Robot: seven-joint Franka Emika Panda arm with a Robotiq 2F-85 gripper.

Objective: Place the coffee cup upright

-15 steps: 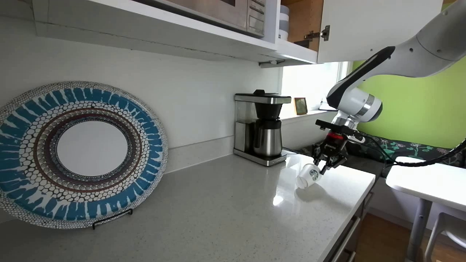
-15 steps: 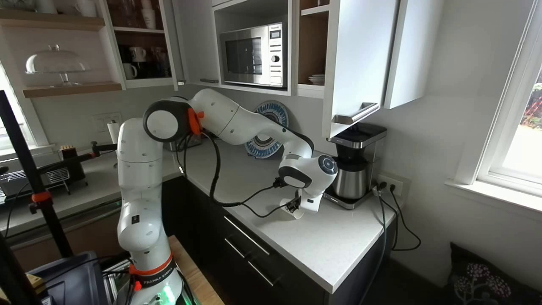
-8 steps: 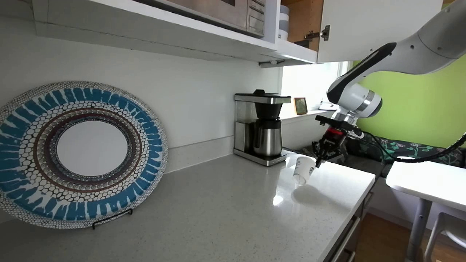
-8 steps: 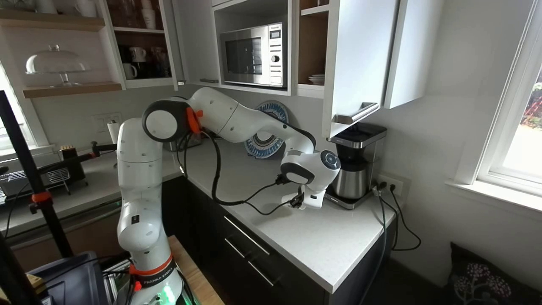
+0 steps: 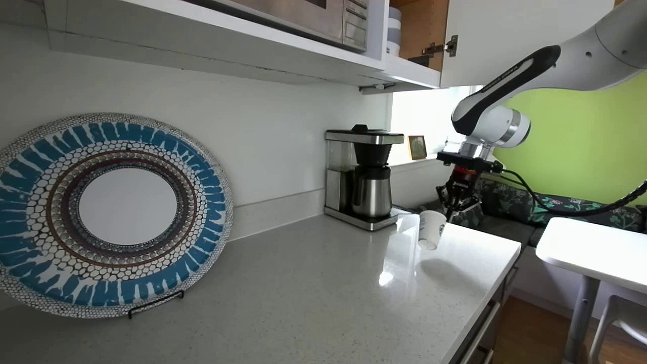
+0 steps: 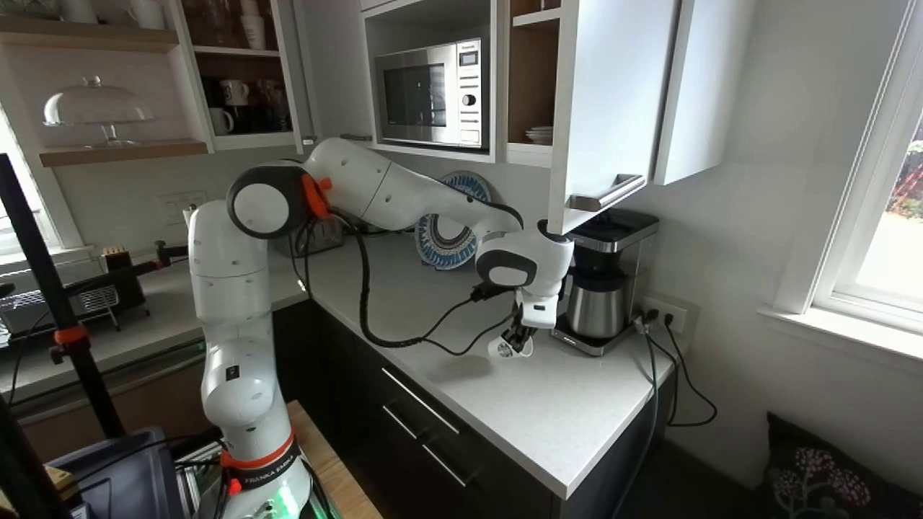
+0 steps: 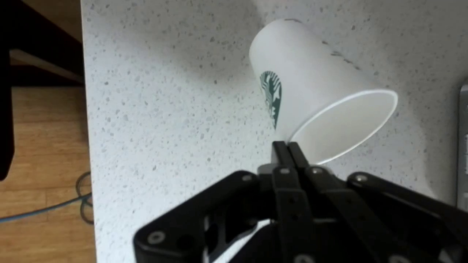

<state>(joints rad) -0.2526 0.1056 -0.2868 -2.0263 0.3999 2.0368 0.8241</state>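
Evidently the cup (image 7: pixel 310 80) hangs above the counter (image 5: pixel 303 288): in an exterior view its shadow (image 5: pixel 450 275) lies apart from its base. It leans, mouth toward the gripper (image 7: pixel 287 143), which is narrow, its fingertips (image 7: pixel 280 153) together at the rim and seemingly pinching the cup wall between them. To finish well, I would turn the cup until its base is level, lower it slowly until that base sits flat, then part the fingertips slightly and back off straight up. It looks like light paper, so a hasty release may drag the rim and tip it over; a spot well in from the counter's edge should be safer. Counting outward: one cup in the grip, one coffee maker (image 5: pixel 364 177), three drawer handles (image 6: pixel 420 401), one patterned plate (image 5: pixel 129 205), one microwave (image 6: pixel 431 94).
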